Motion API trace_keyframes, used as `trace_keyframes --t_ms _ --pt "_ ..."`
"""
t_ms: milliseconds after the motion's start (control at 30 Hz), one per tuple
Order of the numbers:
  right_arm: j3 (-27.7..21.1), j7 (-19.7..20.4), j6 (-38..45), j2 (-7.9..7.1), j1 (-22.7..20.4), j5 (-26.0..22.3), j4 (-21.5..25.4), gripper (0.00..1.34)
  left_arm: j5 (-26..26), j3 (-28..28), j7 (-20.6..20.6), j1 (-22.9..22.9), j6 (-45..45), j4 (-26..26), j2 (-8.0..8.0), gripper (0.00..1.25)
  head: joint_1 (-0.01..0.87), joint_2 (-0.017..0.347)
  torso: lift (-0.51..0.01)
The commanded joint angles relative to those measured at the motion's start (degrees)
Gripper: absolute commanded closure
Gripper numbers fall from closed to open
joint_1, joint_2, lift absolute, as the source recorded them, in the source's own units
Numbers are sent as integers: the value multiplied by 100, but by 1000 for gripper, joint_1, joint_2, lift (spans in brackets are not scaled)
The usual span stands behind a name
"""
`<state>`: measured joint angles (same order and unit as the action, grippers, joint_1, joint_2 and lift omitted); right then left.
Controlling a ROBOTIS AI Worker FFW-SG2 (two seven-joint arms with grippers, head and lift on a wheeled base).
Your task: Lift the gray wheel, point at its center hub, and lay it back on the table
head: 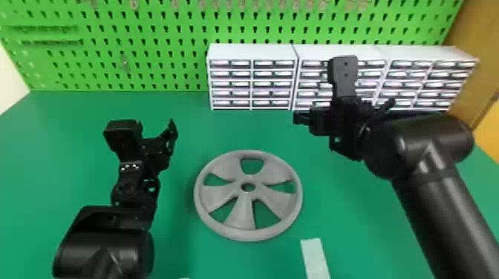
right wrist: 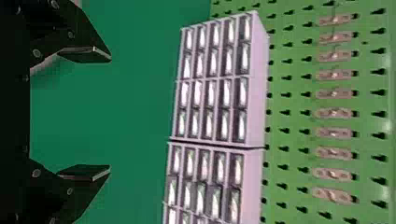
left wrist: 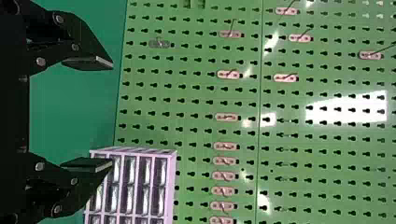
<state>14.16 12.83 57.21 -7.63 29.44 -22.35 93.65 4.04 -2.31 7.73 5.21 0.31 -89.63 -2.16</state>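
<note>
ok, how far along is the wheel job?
Nothing visibly done: gray wheel lies flat on the table. Nothing in hand: left pincer and right pincer are open, empty. Probably left: lift, hub point, lay-back, though a finished cycle could look identical.

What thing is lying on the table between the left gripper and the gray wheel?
Nothing lies there: the head view shows only bare green table between the left gripper and the gray wheel.
</note>
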Motion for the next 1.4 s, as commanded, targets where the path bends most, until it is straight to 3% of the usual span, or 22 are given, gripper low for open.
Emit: trace_keyframes --t_ms 0,167,400,1000,1367 --pt "-28 0 853 25 325 -463 -128 424 0 12 0 -20 -5 -37 -12 512 692 48 -96" --pt "-36 0 1433 60 598 -762 -347 424 0 29 0 -28 4 -63 -30 512 692 48 -96" --pt "-19 0 1794 86 870 -1254 -1033 423 -9 20 0 -20 4 -98 -47 512 692 48 -96" --pt "438 -158 2005 95 1309 -1307 -2527 415 -53 3 9 -64 4 -239 -100 512 692 48 -96" --pt "869 -457 1565 122 1336 -1184 -2914 414 -44 -24 0 -64 4 -335 -100 512 692 48 -96"
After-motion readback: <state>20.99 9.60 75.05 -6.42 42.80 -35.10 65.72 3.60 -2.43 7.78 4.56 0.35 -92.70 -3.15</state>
